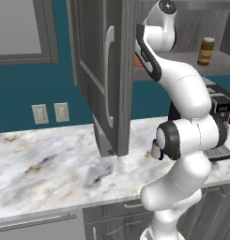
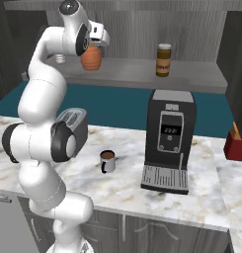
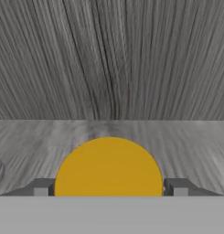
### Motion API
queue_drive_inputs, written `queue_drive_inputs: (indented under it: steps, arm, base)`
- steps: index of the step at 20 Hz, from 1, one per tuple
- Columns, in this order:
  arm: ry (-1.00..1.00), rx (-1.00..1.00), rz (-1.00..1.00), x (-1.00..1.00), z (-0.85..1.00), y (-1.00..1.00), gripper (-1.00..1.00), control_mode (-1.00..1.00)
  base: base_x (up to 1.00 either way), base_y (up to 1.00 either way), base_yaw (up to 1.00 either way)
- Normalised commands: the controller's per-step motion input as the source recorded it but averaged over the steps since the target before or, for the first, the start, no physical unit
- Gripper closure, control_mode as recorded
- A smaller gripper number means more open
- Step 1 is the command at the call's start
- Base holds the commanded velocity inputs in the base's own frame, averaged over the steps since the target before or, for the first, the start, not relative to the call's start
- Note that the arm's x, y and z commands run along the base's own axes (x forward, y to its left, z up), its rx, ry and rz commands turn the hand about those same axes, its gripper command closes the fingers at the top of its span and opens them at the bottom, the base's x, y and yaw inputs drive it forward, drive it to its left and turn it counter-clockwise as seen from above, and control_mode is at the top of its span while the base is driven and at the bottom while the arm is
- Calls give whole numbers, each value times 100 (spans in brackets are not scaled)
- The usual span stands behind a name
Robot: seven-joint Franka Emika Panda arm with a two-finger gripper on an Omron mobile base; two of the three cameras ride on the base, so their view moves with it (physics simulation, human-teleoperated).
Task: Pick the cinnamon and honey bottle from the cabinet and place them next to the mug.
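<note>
The cabinet door (image 1: 102,75) stands open, with its curved silver handle (image 1: 108,75). On the cabinet shelf (image 2: 132,71), the orange honey bottle (image 2: 91,59) sits under my gripper (image 2: 94,48). In the hand view its yellow lid (image 3: 109,167) fills the gap, and both fingertips (image 3: 40,188) lie flush against its sides. A sliver of the honey bottle (image 1: 137,60) shows behind the arm. The cinnamon (image 2: 163,60) (image 1: 206,51) stands upright further right on the same shelf. The blue-and-white mug (image 2: 107,161) (image 1: 155,150) sits on the marble counter (image 2: 127,188) below.
A black coffee machine (image 2: 169,141) (image 1: 220,108) stands right of the mug. A silver toaster (image 2: 75,119) sits behind the arm. A red box (image 2: 236,143) is at the far right. A small metal object (image 2: 60,58) stands left of the honey bottle. The open door overhangs the counter.
</note>
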Motion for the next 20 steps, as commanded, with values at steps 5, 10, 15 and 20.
queue_drive_inputs:
  steps: [5, 10, 15, 20]
  arm:
    - [0, 0, 0, -14, 0, 0, 100, -100]
    - [0, 0, 0, -48, 0, 0, 100, -100]
    - [0, 0, 0, -66, 0, 0, 100, -100]
    - [0, 0, 0, -86, -17, 0, 100, -100]
  base:
    - [0, 0, 0]
    - [0, 0, 0]
    - [0, 0, 0]
    - [0, 0, 0]
